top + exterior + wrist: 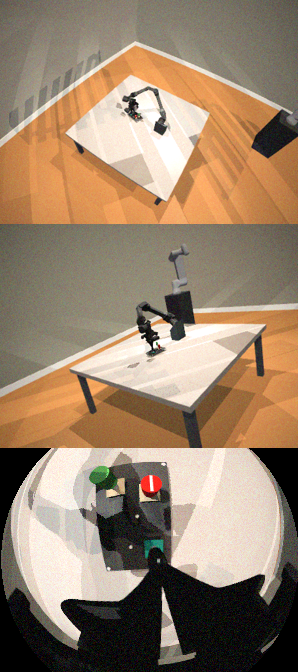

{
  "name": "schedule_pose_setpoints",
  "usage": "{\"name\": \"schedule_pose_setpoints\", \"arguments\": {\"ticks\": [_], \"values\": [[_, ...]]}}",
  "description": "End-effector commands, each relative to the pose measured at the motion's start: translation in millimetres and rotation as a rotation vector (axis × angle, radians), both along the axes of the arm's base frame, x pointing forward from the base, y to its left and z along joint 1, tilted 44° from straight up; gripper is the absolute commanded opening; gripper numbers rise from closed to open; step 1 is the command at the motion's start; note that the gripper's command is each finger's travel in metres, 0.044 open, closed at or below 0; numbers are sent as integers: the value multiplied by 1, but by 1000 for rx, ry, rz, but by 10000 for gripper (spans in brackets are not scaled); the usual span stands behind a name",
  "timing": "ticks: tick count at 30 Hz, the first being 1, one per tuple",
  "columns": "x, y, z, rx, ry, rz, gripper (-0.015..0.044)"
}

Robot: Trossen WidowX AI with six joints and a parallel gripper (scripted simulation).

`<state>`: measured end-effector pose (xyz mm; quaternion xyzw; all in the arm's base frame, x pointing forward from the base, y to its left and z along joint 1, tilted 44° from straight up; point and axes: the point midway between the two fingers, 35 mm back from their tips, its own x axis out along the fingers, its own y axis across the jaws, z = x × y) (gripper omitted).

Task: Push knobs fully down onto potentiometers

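In the wrist view, from left to right, a round green plastic-looking knob point(100, 475) point(157, 344) stood at the far left corner of the dark rectangular circuit board point(145, 523) point(138, 118) point(156, 352), its cap reaching past the board's left edge. Just right of it was a small tan square block point(116, 489). Further right, a round red knob with a white stripe point(151, 484) point(159, 346) stood over a second tan square block point(150, 498), near the right edge. Both caps appeared raised above the board; how far down their shafts they sat could not be told. Nearer the camera on that right side lay a teal square part point(154, 544), partly covered by the tips of the black gripper point(160, 567) point(131, 113) point(152, 350). Its fingers were pressed together at the tips with nothing between them; whether they touched the teal part was unclear. The board stood on the pale, dark-legged desk point(225, 523) point(98, 137) point(196, 365). In the top view, the jointed black arm point(159, 99) point(158, 312) arched rightward from the gripper to its dark blocky base point(160, 128) point(178, 331), and beyond the desk's right side stood a black box-shaped pedestal point(271, 134) point(180, 306) bearing a pale grey arm point(292, 118) point(180, 268).
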<state>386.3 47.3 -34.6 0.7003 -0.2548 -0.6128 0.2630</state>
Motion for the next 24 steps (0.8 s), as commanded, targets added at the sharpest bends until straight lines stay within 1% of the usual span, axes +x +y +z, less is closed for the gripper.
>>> {"name": "schedule_pose_setpoints", "arguments": {"ticks": [1,24], "values": [[0,-3,-1,-5,2,3,0],[1,-5,-4,-5,2,3,0]]}}
